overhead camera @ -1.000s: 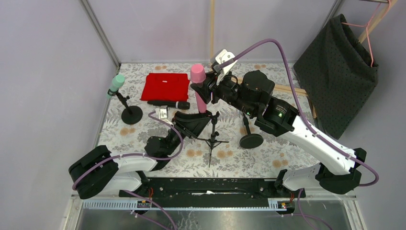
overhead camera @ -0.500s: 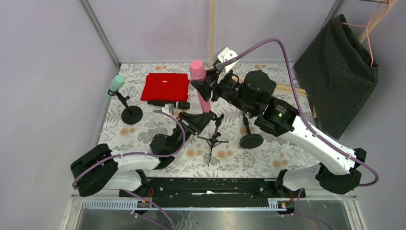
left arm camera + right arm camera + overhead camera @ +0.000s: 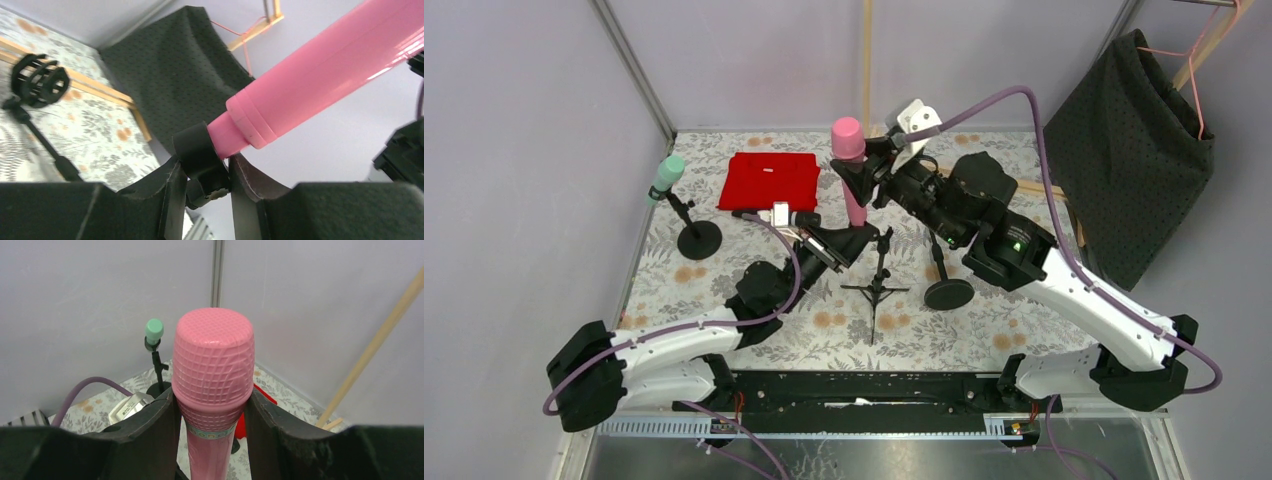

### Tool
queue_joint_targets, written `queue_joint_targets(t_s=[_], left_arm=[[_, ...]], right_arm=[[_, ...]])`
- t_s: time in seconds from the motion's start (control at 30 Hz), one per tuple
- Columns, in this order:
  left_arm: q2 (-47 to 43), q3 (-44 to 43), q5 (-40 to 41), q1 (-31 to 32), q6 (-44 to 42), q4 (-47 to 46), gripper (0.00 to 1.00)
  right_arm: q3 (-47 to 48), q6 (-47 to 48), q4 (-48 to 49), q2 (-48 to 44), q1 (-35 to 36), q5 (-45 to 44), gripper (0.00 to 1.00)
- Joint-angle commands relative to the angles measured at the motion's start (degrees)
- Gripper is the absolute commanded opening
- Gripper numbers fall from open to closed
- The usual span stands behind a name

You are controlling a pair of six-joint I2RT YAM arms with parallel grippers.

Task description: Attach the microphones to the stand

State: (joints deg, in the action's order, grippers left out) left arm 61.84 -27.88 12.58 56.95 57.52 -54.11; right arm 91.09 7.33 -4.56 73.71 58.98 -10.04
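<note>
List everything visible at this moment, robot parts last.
table: one, floral cover, under everything
pink microphone: one, pink, upright, centre
left round-base stand: one, black, far left
mint green microphone: one, mint green, on the left round-base stand
red cloth: one, red, folded, back left
black microphone: one, black, lying beside the red cloth, on its near side
tripod stand: one, black, centre
black clip: one, black, at the pink microphone's foot
right round-base stand: one, black, right of the tripod stand
dark cloth: one, dark, hanging at far right
left gripper: one, black, shut on the black clip
right gripper: one, black, shut on the pink microphone
</note>
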Motion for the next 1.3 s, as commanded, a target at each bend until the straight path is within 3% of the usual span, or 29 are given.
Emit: queue_joint_targets(t_s=[0.0, 0.33, 0.7, 0.73, 0.8, 0.9, 1.03, 1.27], left_arm=[[-3.48, -6.04, 3.97, -0.11, -7.82, 12.30, 0.00], [-0.70, -13.25, 3.86, -0.83, -16.34, 25.59, 0.00], [1.79, -20.88, 6.26, -0.87, -26.63, 37.18, 0.00], [1.63, -20.78, 6.09, -0.87, -26.98, 37.12, 0.08], [1.17, -19.76, 5.62, -0.87, -27.04, 35.59, 0.49], [0.27, -17.09, 3.42, -0.87, -26.56, 30.42, 0.74], [-0.77, -11.83, 1.40, -0.85, -23.95, 20.82, 0.85], [-0.69, -4.62, 1.26, -0.83, -18.19, 5.69, 0.82]], right_arm=[[-5.55, 1.36, 9.36, -4.60, -0.12, -1.36, 0.00], [-14.56, 1.45, 20.07, -12.81, -0.14, -2.53, 0.00], [-17.19, 0.90, 19.13, -15.03, -0.11, -3.66, 0.00], [-17.52, 0.71, 19.34, -15.13, -0.10, -3.67, 0.00], [-17.90, 0.27, 19.47, -15.13, -0.09, -3.68, 0.00], [-18.38, -0.37, 19.74, -14.93, -0.09, -3.31, 0.00], [-19.25, -1.05, 20.09, -15.03, -0.11, -3.19, 0.00], [-21.33, -1.07, 21.72, -16.35, -0.10, -3.84, 0.00]])
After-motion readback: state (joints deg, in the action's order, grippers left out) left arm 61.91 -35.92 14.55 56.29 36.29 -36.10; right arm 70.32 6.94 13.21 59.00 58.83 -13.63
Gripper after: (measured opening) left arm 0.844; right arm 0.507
